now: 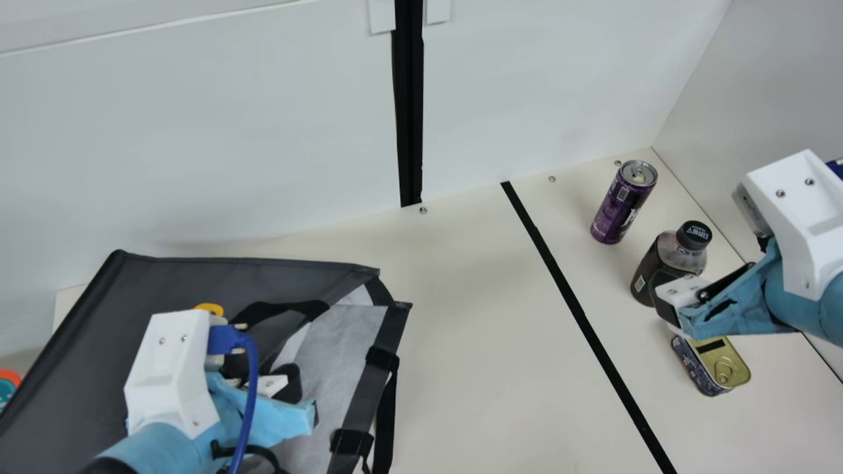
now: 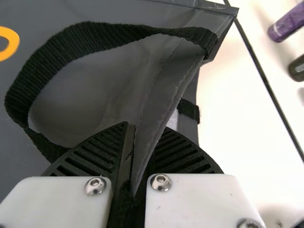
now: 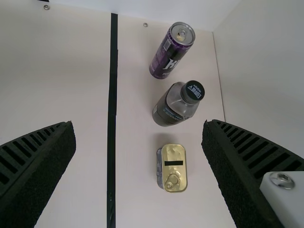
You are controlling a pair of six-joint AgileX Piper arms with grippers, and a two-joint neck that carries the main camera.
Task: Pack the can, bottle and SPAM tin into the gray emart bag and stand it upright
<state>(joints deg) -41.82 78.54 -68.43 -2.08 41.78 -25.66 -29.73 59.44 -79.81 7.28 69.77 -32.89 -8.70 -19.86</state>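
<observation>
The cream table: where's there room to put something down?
On the cream table, the biggest free patch is between the dark gray fabric bag and the black stripe. A slimmer one lies between it and the purple metal can. It's crowded around that can, the dark black-capped bottle and the gold-topped metal tin.

The left gripper (image 1: 295, 390) has its ribbed fingers (image 2: 97, 154) pressed nearly together, white mounts (image 2: 54, 202) right behind the jaws, while the right gripper (image 1: 677, 297) holds its fingers (image 3: 35, 168) wide apart, blue-covered wrist (image 1: 731, 313) behind its jaws.
</observation>
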